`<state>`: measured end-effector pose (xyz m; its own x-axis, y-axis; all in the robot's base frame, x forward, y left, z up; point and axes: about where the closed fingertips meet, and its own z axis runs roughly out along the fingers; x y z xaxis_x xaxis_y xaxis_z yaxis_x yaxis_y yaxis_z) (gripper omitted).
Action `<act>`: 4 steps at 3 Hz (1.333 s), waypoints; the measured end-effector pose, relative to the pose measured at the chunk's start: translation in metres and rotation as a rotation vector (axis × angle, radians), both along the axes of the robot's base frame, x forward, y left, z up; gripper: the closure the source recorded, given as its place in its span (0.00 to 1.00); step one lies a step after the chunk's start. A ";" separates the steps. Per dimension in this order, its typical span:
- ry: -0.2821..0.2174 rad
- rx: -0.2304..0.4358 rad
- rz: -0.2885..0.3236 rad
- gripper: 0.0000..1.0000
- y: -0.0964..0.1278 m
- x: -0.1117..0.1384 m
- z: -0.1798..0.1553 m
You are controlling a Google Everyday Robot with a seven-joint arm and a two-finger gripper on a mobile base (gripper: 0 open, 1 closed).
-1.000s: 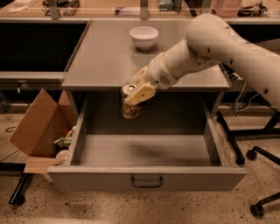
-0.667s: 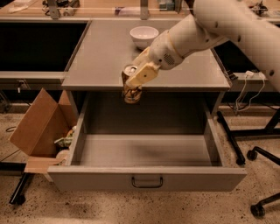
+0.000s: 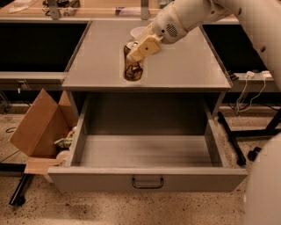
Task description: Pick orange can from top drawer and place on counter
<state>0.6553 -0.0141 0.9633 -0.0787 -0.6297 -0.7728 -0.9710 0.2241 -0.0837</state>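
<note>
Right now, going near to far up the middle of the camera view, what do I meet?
Drawer handle → top drawer → counter → orange can in the gripper, seen against the counter → white bowl → wooden bench.

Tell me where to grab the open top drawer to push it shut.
Grip the dark bar handle at the middle of the top drawer's front panel, coming straight from the front with one finger above and one below: the bar lies level and seems to stand off the panel. The gripper is busy, shut on the orange can over the counter.
</note>
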 end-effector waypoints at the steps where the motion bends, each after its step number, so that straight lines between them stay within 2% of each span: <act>1: 0.027 0.009 -0.040 1.00 -0.001 0.025 0.000; 2: 0.046 0.024 -0.103 1.00 -0.003 0.043 -0.004; 4: 0.064 0.077 -0.301 1.00 -0.012 0.067 -0.028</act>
<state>0.7224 -0.0263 0.9353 -0.3026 -0.5108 -0.8047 -0.8630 0.5052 0.0038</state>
